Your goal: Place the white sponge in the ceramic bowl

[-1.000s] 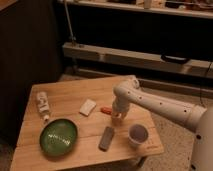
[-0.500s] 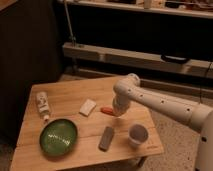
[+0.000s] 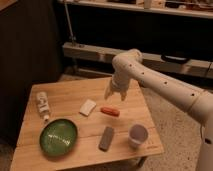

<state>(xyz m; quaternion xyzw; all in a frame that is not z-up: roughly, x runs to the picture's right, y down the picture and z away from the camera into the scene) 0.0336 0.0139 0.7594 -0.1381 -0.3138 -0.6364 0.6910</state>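
The white sponge (image 3: 87,107) lies flat on the wooden table (image 3: 65,92), near its middle. The green ceramic bowl (image 3: 59,136) sits at the table's front left and holds nothing. My gripper (image 3: 115,95) hangs from the white arm above the table's right half. It is up and to the right of the sponge, just above an orange object, and holds nothing that I can see.
An orange carrot-like object (image 3: 110,111) lies right of the sponge. A dark grey block (image 3: 106,138) and a small white cup (image 3: 138,135) sit at the front right. A white labelled tube (image 3: 43,105) lies at the left. Shelves stand behind.
The arm has lifted and swung toward the back of the table, so the gripper now sits higher and farther from the cup. The objects on the table have not moved.
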